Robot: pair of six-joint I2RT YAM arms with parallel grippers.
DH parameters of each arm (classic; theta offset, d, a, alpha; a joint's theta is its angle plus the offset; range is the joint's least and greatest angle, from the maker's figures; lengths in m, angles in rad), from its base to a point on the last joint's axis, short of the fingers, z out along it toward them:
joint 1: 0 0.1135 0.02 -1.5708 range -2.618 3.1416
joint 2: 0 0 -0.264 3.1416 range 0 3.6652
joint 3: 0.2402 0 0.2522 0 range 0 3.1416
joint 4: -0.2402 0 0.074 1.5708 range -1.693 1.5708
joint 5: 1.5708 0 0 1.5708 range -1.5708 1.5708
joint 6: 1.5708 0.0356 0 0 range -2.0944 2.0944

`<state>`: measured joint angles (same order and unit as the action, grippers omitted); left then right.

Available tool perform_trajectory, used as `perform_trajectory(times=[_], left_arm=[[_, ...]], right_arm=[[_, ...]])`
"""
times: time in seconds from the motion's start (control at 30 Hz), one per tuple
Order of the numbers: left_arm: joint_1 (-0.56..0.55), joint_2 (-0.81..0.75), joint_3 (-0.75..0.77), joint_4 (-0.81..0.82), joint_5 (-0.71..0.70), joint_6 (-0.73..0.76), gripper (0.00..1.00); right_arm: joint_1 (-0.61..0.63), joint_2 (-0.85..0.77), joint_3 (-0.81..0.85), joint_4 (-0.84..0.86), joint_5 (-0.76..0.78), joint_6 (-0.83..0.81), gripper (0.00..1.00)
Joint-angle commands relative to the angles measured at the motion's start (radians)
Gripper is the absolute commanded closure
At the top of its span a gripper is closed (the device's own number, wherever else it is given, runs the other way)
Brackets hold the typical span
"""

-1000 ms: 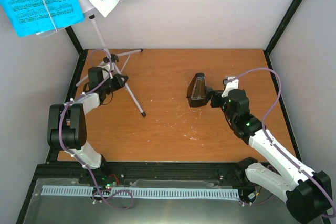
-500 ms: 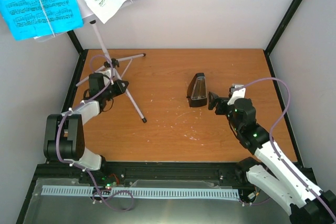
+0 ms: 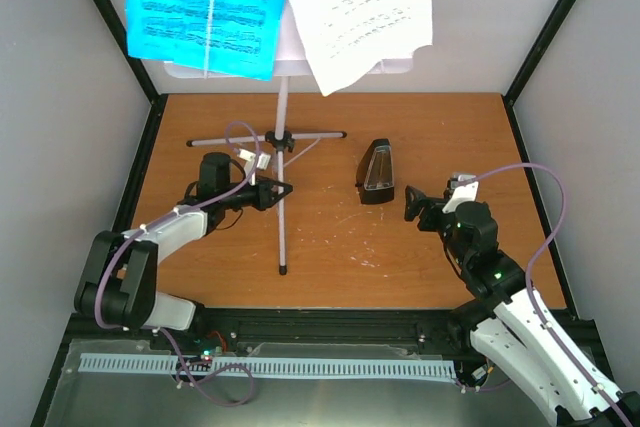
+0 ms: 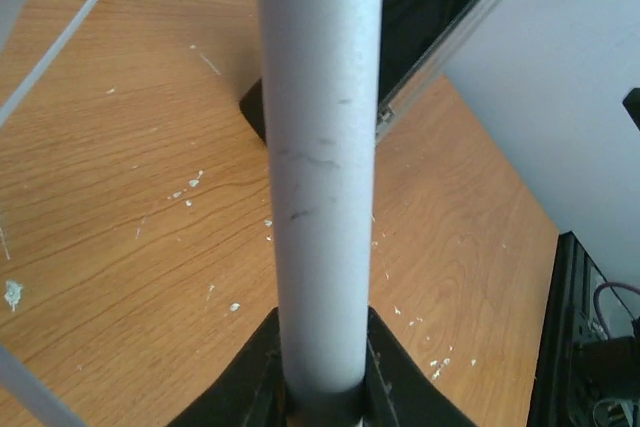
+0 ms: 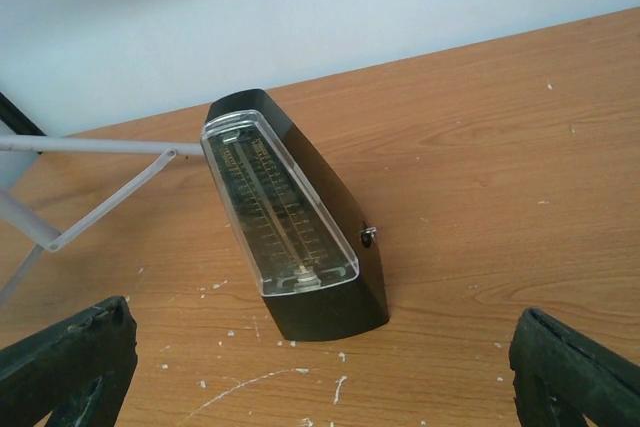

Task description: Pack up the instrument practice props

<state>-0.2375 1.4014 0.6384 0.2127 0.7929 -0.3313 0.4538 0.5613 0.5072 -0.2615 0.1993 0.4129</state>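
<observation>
Music stand (image 3: 282,242) stands left of centre on the table (image 3: 400,257), its tube clamped in the left gripper (image 3: 280,190). The right gripper (image 3: 410,202) gapes just right of the metronome (image 3: 378,169). Farther back, the blue and white music sheets (image 3: 203,2) mostly hide the tray (image 3: 290,65) and are cropped at the far edge. The stand has swung rightward, and the right gripper has backed off.

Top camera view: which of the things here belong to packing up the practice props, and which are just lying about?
Belong to the job:
- music stand
- metronome
- blue music sheet
- white music sheet

Just there, not for packing:
- grey slotted rail
- white specks on the wood
- black frame post
</observation>
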Motion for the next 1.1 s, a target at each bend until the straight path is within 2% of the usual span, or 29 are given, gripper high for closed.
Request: perform_trajectory(times=[0.0,0.07,0.17,0.3,0.5,0.6,0.67,0.8,0.9,0.93,1.07], left_arm=[[0.009,-0.050,0.009,-0.006,0.018,0.103,0.74],[0.009,-0.083,0.011,-0.009,-0.008,0.088,0.53],[0.009,-0.140,0.018,-0.028,-0.069,0.061,0.28],[0.009,-0.231,0.028,-0.080,-0.192,0.023,0.16],[0.010,-0.356,0.033,-0.153,-0.275,-0.041,0.09],[0.012,-0.382,0.042,-0.149,-0.222,-0.084,0.10],[0.012,-0.376,0.039,-0.085,-0.147,-0.126,0.10],[0.004,-0.212,-0.021,0.275,0.010,-0.303,0.09],[-0.001,-0.076,0.056,0.274,0.040,-0.281,0.11],[-0.003,-0.060,0.071,0.277,0.038,-0.276,0.11],[-0.007,0.039,0.148,0.255,0.034,-0.210,0.10]], right_arm=[[-0.003,-0.012,0.012,-0.014,-0.034,0.006,0.00],[-0.003,-0.015,0.026,-0.011,-0.066,-0.010,0.00],[-0.003,-0.019,0.048,-0.007,-0.128,-0.038,0.00],[-0.004,-0.017,0.067,0.012,-0.241,-0.079,0.00],[-0.003,0.070,0.134,0.067,-0.503,-0.126,0.00],[-0.003,0.128,0.156,0.129,-0.605,-0.126,0.00],[-0.004,0.169,0.164,0.210,-0.606,-0.125,0.00],[-0.004,0.344,0.187,0.538,-0.500,-0.193,0.00],[-0.047,0.525,0.224,0.874,-0.564,-0.169,0.00],[-0.048,0.564,0.237,0.959,-0.549,-0.166,0.03],[-0.092,0.721,0.326,1.075,-0.510,-0.177,0.41]])
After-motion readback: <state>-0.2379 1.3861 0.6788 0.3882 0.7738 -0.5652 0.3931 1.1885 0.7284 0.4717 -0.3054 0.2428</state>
